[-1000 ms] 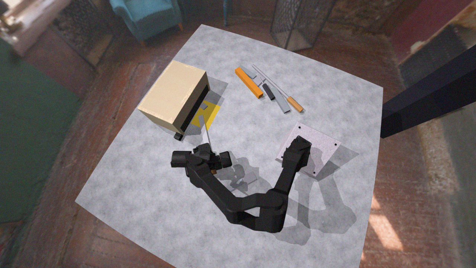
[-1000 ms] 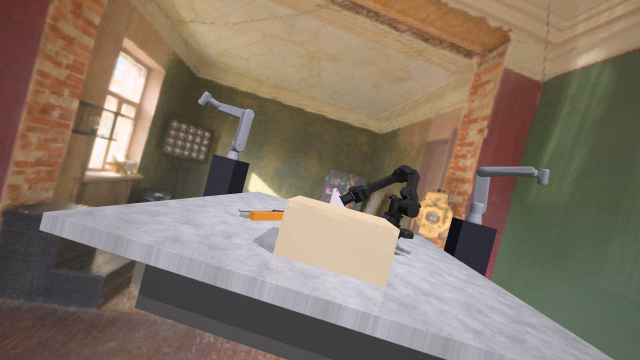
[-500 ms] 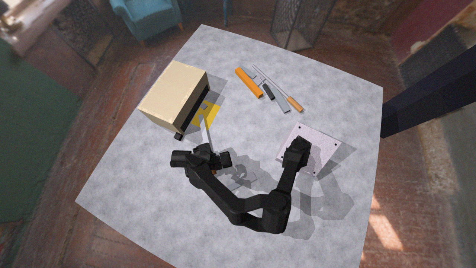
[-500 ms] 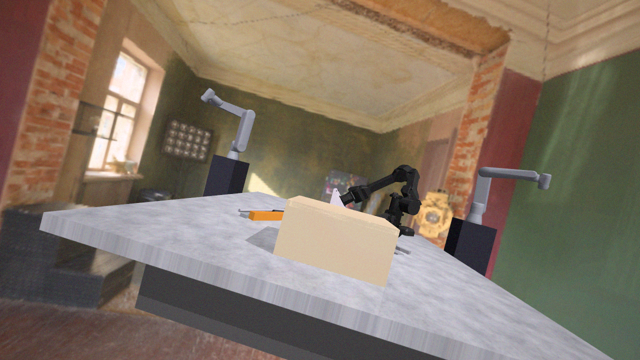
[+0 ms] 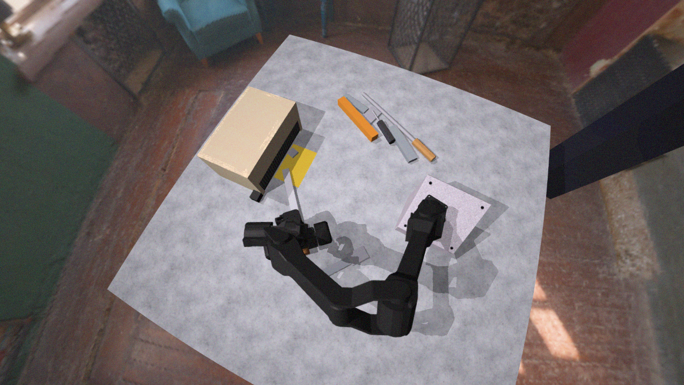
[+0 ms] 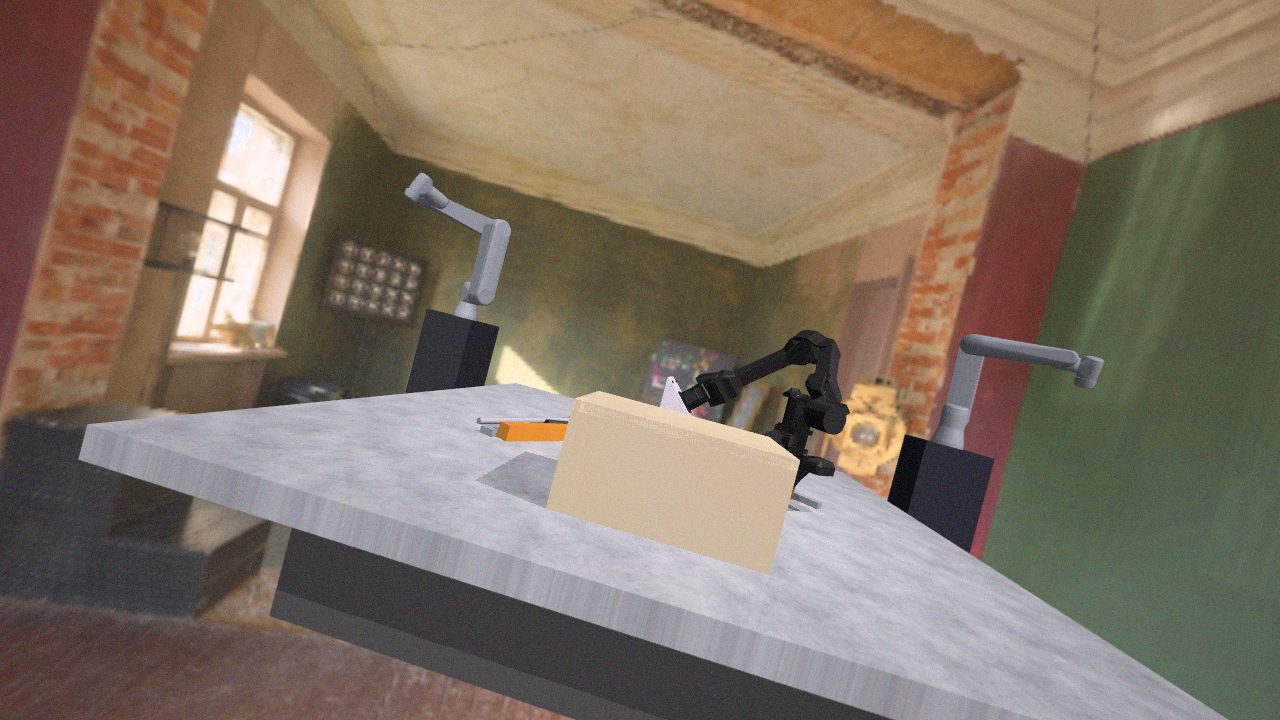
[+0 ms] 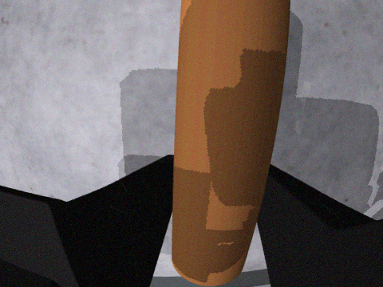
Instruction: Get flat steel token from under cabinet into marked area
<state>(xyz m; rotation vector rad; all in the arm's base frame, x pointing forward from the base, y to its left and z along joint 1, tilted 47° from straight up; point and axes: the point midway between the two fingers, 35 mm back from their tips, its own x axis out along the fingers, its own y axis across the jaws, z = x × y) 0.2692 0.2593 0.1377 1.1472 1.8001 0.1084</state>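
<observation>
Above the table (image 5: pixel 200 287), the end effector (image 5: pixel 302 229) grips an orange-handled tool (image 7: pixel 229 127), partly closed.

Around the grey marbled bench (image 5: pixel 200 287) lies a worn reddish-brown plank floor (image 5: pixel 597 287). A teal armchair (image 5: pixel 210 23) stands beyond it, beside a wire cage (image 5: pixel 430 33). Exposed brick frames a sunlit window (image 6: pixel 228 232); a green wall (image 6: pixel 1163 402) rises opposite.

I can read no text, label, brand, number or sign in any of my views. The beige cabinet (image 5: pixel 248 136), the yellow marked area (image 5: pixel 301 164), the tools lying on the table (image 5: pixel 334 297) and the orange handle (image 7: pixel 231 112) my gripper (image 7: pixel 215 167) is clamped on all carry plain, unmarked surfaces.
</observation>
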